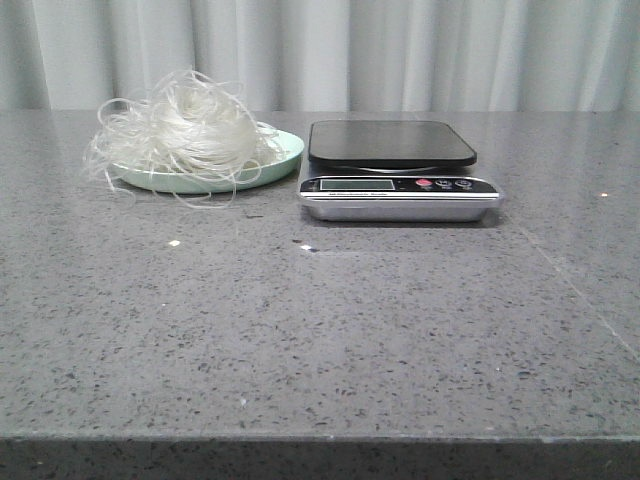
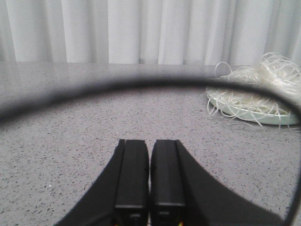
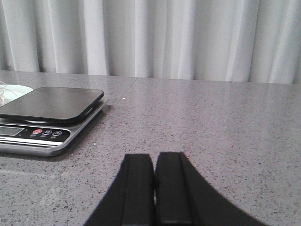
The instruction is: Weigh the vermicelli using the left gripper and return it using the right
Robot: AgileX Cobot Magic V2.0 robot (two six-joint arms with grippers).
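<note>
The vermicelli (image 1: 185, 135) is a fluffy nest of thin white strands heaped on a pale green plate (image 1: 288, 150) at the back left of the table. The left wrist view also catches the vermicelli (image 2: 263, 82) and the plate (image 2: 277, 117), well ahead of the left gripper (image 2: 149, 143) and off to one side. That gripper is shut with nothing between its fingers, low over bare table. A kitchen scale (image 1: 395, 170) with a black platform stands beside the plate. The right gripper (image 3: 154, 157) is shut and empty, apart from the scale (image 3: 47, 117). Neither gripper shows in the front view.
A white curtain (image 1: 350, 50) hangs behind the grey speckled table (image 1: 320, 330). A dark blurred cable (image 2: 117, 85) arcs across the left wrist view. The scale's display and buttons (image 1: 400, 184) face the front edge.
</note>
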